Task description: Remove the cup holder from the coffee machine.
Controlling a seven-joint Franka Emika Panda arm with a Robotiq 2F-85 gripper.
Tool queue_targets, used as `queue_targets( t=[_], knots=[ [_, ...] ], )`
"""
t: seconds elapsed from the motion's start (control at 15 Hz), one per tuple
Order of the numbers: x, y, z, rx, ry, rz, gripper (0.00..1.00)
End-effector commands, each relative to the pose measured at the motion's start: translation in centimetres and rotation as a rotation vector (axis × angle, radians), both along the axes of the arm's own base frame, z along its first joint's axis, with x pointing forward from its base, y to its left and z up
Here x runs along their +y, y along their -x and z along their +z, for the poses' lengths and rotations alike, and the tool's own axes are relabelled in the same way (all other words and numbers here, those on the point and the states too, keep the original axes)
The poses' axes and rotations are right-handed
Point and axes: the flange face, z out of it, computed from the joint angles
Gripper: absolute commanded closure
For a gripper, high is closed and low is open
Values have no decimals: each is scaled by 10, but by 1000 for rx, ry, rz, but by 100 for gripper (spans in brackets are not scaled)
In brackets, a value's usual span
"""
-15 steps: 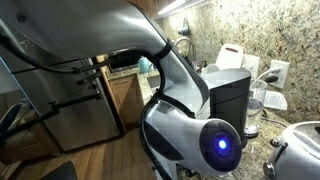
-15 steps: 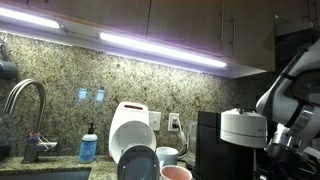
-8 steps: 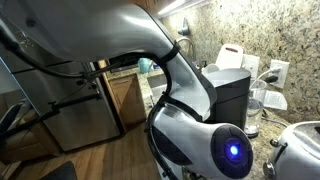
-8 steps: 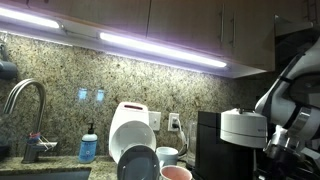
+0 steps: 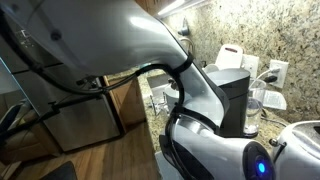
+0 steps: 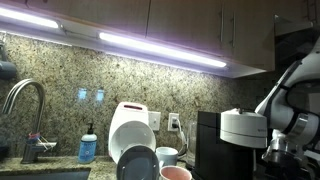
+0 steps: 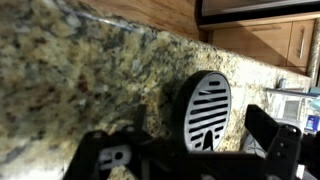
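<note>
In the wrist view the cup holder [image 7: 207,108], a round black disc with a grated top, rests on the speckled granite counter [image 7: 70,70]. My gripper [image 7: 190,142] is open. Its two dark fingers stand wide apart on either side of the disc and do not touch it. The coffee machine [image 5: 233,92] is a black box with a silver domed head [image 6: 243,126] and shows in both exterior views. My arm [image 5: 150,50] fills most of an exterior view and hides the counter in front of the machine. The gripper itself is not clear in the exterior views.
A white appliance [image 6: 128,128] and cups [image 6: 167,156] stand beside the machine. A sink tap [image 6: 25,100] and a soap bottle [image 6: 88,146] are farther along. Wooden cabinets [image 7: 265,42] lie beyond the counter edge. A steel appliance [image 5: 60,110] stands below.
In an exterior view my arm's lower joint has swung to the right and lower. The coffee machine has not moved.
</note>
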Motion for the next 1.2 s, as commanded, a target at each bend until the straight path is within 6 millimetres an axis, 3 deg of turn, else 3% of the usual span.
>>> queue_targets(
  t=[0.0,1.13],
  knots=[
    [-1,-1,0,1,0,1,0],
    [4,2,3,6,11,10,0]
  ],
)
